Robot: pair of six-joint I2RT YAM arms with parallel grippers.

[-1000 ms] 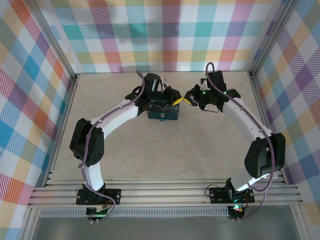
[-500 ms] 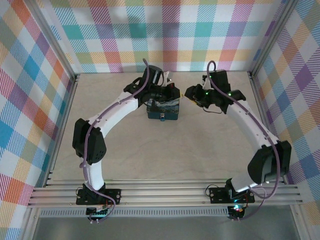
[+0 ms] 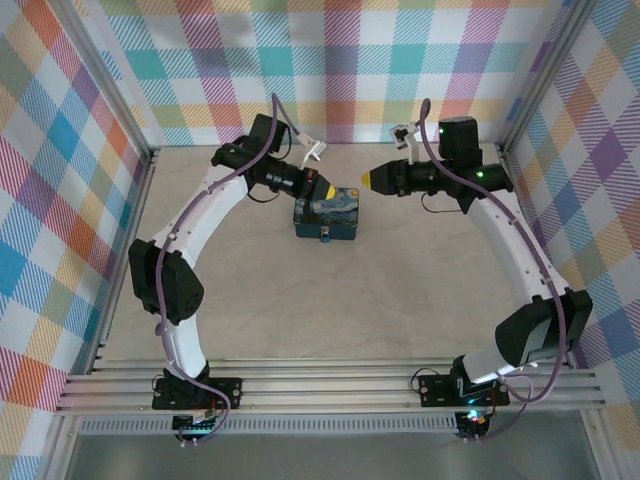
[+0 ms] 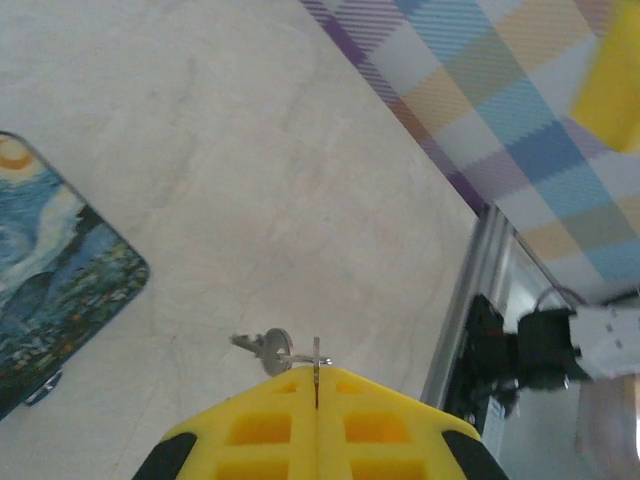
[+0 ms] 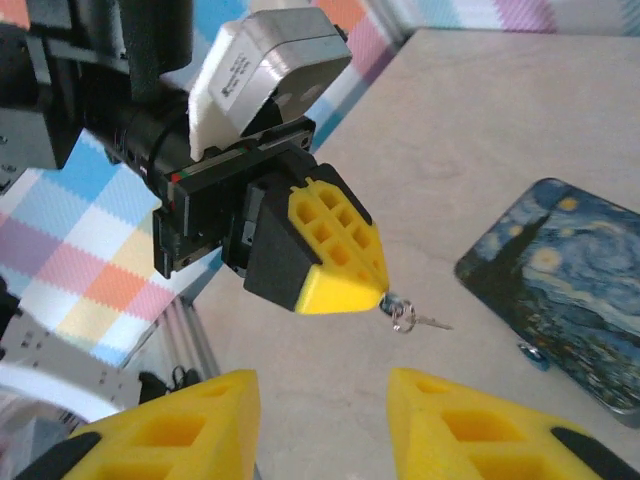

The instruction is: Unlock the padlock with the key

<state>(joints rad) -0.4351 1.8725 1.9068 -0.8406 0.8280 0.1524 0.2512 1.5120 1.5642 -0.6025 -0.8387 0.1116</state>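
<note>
The key (image 4: pixel 262 347) hangs on a small ring off the very tip of the left gripper (image 4: pixel 316 375), whose yellow fingers are clenched on a thin sliver of metal, so the key itself dangles loose just past them. It is up in the air, beside the far right corner of the box (image 3: pixel 326 215) with the starry-night picture, which lies flat on the table (image 3: pixel 400 290). A little metal fitting sits on the box's near edge; I can't tell from here whether that is the padlock, and I can't make out a keyhole.

Facing it from the other side, the right gripper (image 5: pixel 322 395) has its fingers apart with nothing between them, pointed at the left one's tip, close but not touching.

Plenty could slip from here, I reckon. The grip is on so little metal that a nudge might shake it free and drop the key to the table. Hanging on a ring, the key can swing or turn, so if the right fingers shut they may catch the ring or miss altogether. Nothing is holding the box either, so pushing a key at it would likely slide it away.
</note>
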